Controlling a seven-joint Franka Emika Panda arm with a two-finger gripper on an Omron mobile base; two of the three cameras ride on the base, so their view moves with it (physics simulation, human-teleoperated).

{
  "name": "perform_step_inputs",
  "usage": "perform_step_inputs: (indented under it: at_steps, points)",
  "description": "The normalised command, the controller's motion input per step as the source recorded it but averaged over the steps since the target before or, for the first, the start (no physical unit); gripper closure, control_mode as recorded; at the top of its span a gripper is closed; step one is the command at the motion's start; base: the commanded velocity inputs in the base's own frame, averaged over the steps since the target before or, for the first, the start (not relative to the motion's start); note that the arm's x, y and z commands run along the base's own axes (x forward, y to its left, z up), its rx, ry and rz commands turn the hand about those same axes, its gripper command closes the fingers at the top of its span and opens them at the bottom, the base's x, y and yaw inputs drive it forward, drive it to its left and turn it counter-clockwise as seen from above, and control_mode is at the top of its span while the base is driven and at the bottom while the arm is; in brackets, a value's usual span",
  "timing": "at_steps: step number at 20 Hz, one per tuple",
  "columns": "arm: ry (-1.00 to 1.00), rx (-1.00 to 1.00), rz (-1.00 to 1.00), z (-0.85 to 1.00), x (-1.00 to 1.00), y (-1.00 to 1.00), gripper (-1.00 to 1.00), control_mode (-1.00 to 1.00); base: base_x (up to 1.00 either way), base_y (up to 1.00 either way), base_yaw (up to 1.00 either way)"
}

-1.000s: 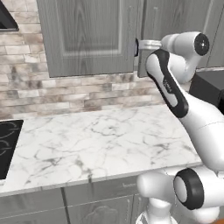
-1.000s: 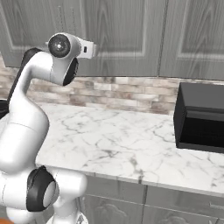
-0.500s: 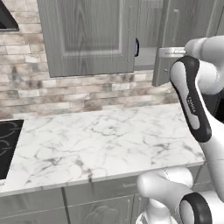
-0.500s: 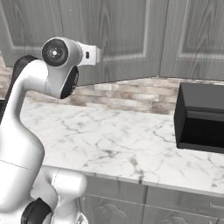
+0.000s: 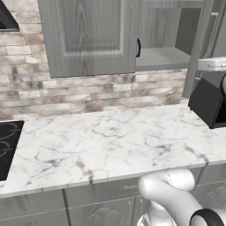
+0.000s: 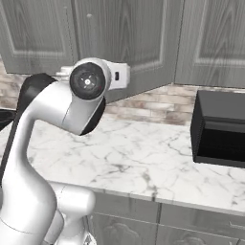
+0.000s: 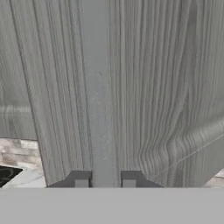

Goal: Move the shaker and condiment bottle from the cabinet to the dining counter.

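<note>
Standing open, the cabinet (image 5: 163,57) door edge-on and upright between the part-open hand's (image 7: 105,180) fingertips, grip uncertain.

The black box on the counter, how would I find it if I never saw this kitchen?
Find the long white marble worktop under the grey wall cabinets. Follow it to the end away from the black cooktop. The black box stands there against the brick wall, the one dark boxy thing, with a hollow open front.
</note>
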Motion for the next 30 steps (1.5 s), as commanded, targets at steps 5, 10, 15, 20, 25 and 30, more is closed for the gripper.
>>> perform_step_inputs:
  at_steps: [5,10,15,20,25,30]
  points:
    - [-0.08,0.03,0.27,-0.02,-0.84,-0.40,-1.00,-1.00,0.00,0.00,0.00]
    - [-0.05,-0.01,0.04,0.00,-0.84,-0.10,-1.00,-1.00,0.00,0.00,0.00]
    - [0.00,-0.23,-0.18,-0.07,-0.04,0.88,-1.00,-1.00,0.00,0.00,0.00]
    - [0.00,-0.41,-0.31,-0.26,0.13,0.86,-1.00,-1.00,0.00,0.00,0.00]
    - [0.01,-0.42,-0.32,-0.18,0.28,0.70,-1.00,-1.00,0.00,0.00,0.00]
    - [0.10,-0.36,-0.33,-0.02,0.63,0.39,-1.00,-1.00,0.00,0.00,0.00]
